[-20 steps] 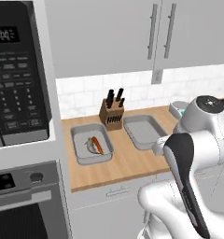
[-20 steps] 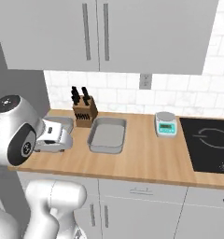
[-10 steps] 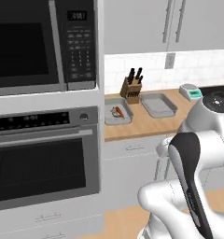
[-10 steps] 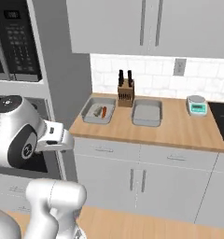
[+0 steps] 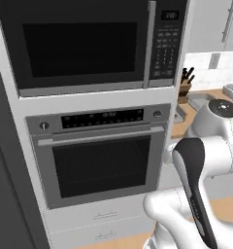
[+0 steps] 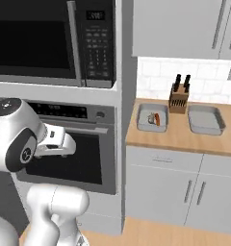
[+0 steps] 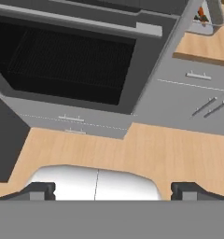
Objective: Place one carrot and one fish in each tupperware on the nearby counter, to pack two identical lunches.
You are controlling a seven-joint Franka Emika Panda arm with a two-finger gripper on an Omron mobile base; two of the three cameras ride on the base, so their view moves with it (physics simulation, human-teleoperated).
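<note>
Two grey tupperware trays sit on the wooden counter (image 6: 180,137) to the right of the oven column. The left tupperware (image 6: 142,126) holds an orange carrot (image 6: 157,118) and a pale fish (image 6: 150,117). The right tupperware (image 6: 206,120) looks empty. In the hand view a corner of a tupperware (image 7: 215,19) with a bit of carrot (image 7: 201,14) shows at the top right. My gripper (image 7: 112,190) is open with nothing between its fingers. It hangs in front of the oven, well left of the counter and apart from both trays.
A built-in oven (image 6: 79,153) with a microwave (image 6: 55,41) above it stands close ahead. A knife block (image 6: 178,98) sits between the trays at the wall. Grey drawer fronts (image 7: 188,98) and wooden floor (image 7: 132,154) lie below. A small scale (image 5: 232,91) rests further along the counter.
The base has driven back and to the left, so both base views have shifted from the counter to the oven column. The trays and their contents stay put. The gripper stays open.
</note>
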